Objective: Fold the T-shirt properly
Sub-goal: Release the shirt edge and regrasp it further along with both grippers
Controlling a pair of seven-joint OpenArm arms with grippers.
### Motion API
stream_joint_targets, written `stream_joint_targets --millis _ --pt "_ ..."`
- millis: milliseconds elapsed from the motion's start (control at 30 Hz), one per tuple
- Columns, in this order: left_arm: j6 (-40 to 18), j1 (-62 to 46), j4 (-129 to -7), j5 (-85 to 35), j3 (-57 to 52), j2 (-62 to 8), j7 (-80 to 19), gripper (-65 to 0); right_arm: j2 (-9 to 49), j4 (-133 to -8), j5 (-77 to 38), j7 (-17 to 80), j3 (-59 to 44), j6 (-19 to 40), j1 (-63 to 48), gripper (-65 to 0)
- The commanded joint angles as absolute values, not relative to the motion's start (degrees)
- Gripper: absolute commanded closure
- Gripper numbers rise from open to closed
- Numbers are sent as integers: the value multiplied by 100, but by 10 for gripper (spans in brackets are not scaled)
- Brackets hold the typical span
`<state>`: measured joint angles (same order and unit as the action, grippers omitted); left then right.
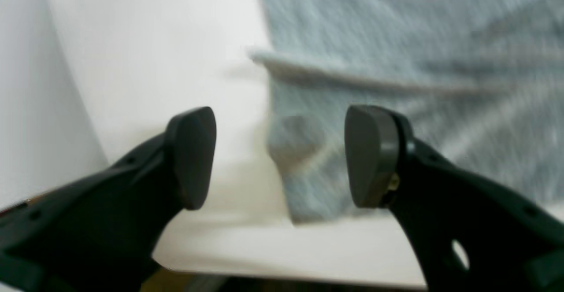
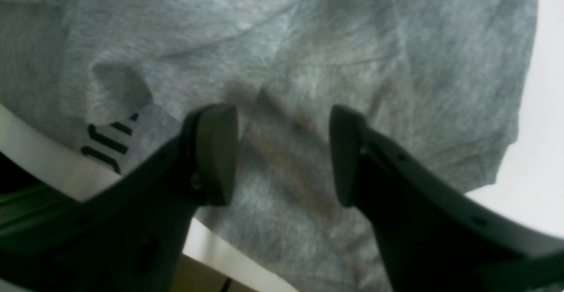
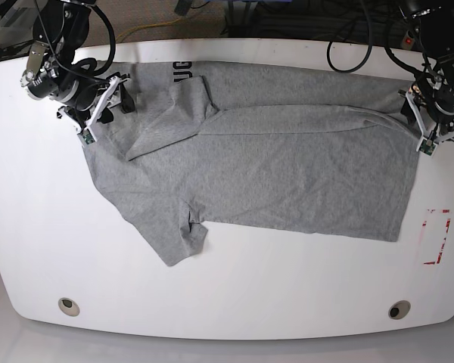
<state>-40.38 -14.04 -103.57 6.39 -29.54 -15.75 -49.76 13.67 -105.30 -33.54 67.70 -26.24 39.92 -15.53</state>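
Observation:
The light grey T-shirt (image 3: 272, 166) lies spread across the white table (image 3: 234, 295), its far part folded down over itself, one sleeve pointing to the front left. Dark lettering (image 3: 183, 73) shows at its far edge and in the right wrist view (image 2: 108, 140). My right gripper (image 3: 115, 94) is at the shirt's far left corner, open, jaws well above wrinkled fabric (image 2: 282, 155). My left gripper (image 3: 414, 113) is at the shirt's right edge, open and empty (image 1: 282, 157), with the shirt's corner (image 1: 304, 160) between its pads; this view is blurred.
A red-outlined rectangle (image 3: 436, 237) is marked on the table at the right. Two round grommets (image 3: 69, 305) (image 3: 398, 309) sit near the front edge. Cables (image 3: 348, 45) hang in front of the table's far edge, which runs close to both grippers.

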Motion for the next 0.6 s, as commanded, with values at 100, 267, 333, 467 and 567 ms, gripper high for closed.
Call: stream_joint_targets --millis 100,267,333,467,567 --pt "-4000 -1279 -10185 629 -2941 -1631 -4910 -419 1341 -10624 -3442 6686 -2659 4000 -1552 -320" --pt "-4000 -734 -9947 655 -2949 -1534 -4945 -425 1305 -10615 -3442 6686 -2668 4000 -1560 -320" --pt "-4000 -585 -9842 655 -2941 -1534 -4945 -425 1305 -10615 -3442 6686 -2668 4000 -1560 -320" --pt "-4000 -312 -9552 646 -2949 -1534 -4954 -426 1305 -10624 -3442 6686 -2668 4000 -1560 -320" --pt "-4000 -180 -9341 646 -2976 -1534 -5051 -426 1305 -10624 -3442 6686 -2668 4000 -1560 -320"
